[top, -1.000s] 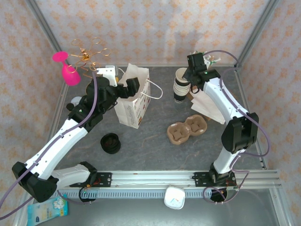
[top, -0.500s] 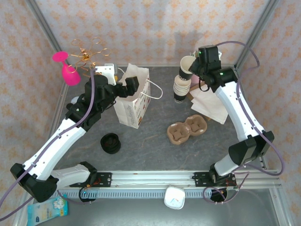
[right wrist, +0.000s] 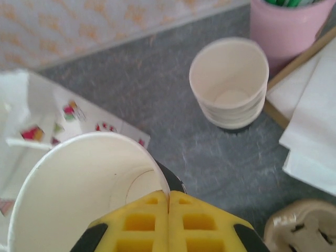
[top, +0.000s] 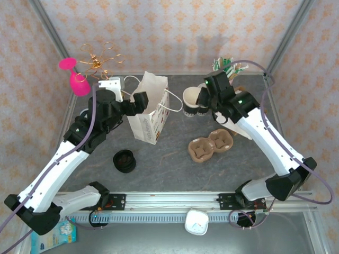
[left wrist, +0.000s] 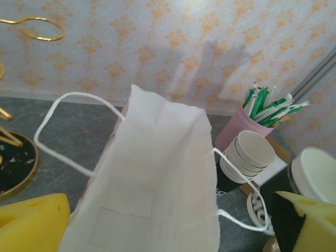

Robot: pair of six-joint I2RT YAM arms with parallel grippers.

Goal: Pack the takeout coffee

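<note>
The right claw [right wrist: 168, 202] pinches a lidless cup [right wrist: 68, 178] right of the white bag [top: 153, 119]. The left claw [top: 139, 101] stands wide at its mouth.

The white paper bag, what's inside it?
Inside the bag just bare white walls and a folded paper floor show, nothing lying on it. The floor's near edge is hidden from view, so that bit is unknown.

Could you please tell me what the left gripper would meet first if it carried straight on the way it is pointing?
Most likely the white paper bag with cord handles: the open left gripper points into its open mouth, toward the inner wall and floor, though depth is unclear.
</note>
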